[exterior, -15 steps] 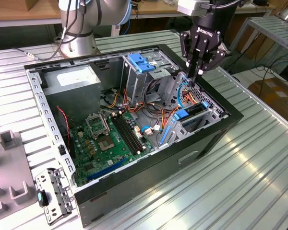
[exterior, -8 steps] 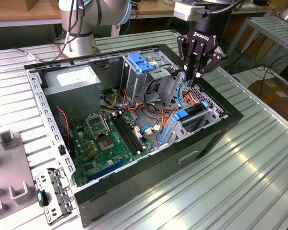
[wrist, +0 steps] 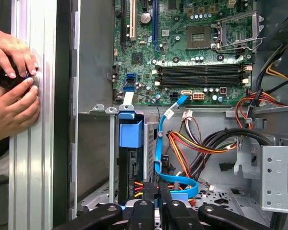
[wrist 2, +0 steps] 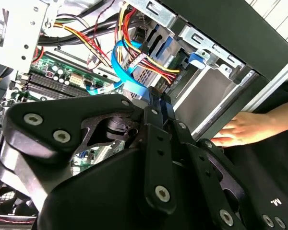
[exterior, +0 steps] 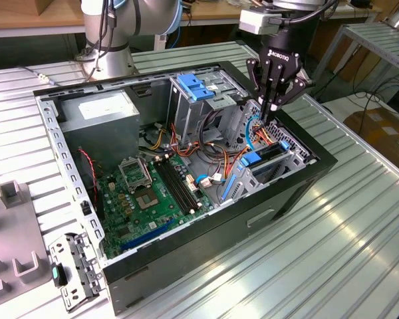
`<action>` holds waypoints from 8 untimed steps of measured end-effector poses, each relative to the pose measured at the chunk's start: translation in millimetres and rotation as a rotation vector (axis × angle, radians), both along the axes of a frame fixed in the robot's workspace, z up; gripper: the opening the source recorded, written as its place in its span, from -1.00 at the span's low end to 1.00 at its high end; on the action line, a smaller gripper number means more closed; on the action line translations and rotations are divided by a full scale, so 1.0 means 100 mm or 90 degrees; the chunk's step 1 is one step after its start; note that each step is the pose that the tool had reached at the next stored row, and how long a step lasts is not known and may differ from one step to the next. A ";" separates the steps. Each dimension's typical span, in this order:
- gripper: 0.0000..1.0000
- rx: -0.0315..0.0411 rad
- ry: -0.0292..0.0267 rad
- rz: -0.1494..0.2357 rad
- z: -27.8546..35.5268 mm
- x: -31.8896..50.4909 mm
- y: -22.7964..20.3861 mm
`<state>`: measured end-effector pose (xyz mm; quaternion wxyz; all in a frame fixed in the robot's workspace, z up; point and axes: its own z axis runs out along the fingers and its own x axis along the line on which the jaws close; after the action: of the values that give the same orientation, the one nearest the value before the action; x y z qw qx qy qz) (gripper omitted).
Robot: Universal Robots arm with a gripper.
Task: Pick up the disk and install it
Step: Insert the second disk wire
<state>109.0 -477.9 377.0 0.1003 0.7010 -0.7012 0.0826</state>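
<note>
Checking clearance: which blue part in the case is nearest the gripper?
The thin blue data cable, looping beside the gripper; the ridged blue latch plate and the disk with its blue tab lie farther off.

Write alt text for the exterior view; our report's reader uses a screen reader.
A black gripper reaches down into an open computer case, among coloured cables by the drive bays, where a blue-railed disk sits in its slot. The green motherboard lies exposed, and the case rests on a ribbed metal table.
</note>
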 end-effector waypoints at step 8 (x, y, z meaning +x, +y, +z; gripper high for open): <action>-0.67 0.0071 -0.0001 0.001 -0.011 -0.010 -0.056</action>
<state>108.0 -483.5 375.9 0.0963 0.7019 -0.7013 0.0788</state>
